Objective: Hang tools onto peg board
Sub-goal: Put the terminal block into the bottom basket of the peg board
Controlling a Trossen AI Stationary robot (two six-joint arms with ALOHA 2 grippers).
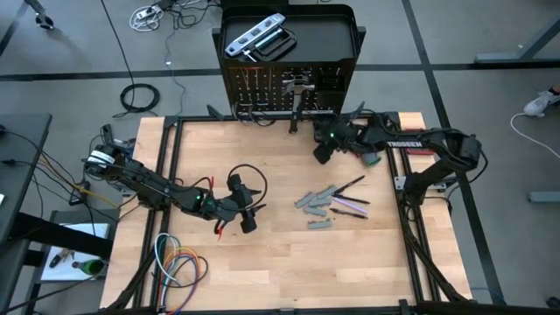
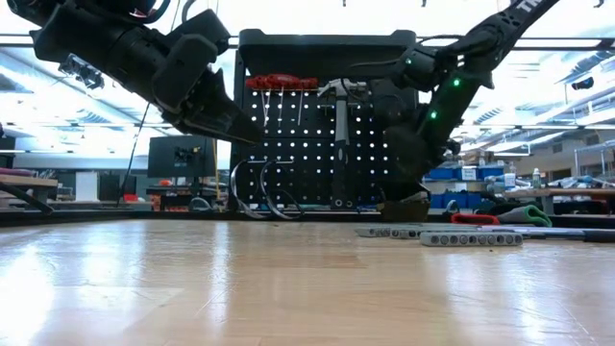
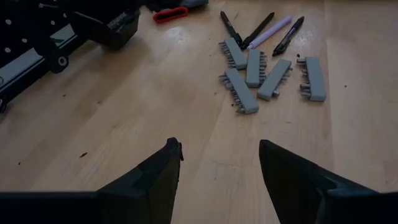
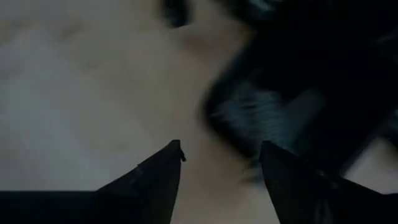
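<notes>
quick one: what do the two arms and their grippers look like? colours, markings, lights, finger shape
Both arms are dark, near-black, jointed tubes. The right arm carries white TROSSEN lettering along one link and green lights near its wrist; the left arm has a green light near its wrist and pale cabling at its base. The left gripper and right gripper each have two dark, wedge-shaped fingers tapering to blunt tips.

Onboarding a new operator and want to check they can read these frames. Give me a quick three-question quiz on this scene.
1. True or false: a hammer hangs on the peg board.
2. The left tool is: A open and empty; B shut on a wrench; C shut on a hammer.
3. Fill in: the pliers hanging at the top of the board have ____ handles.

Key: 1 true; 2 A; 3 red.
</notes>
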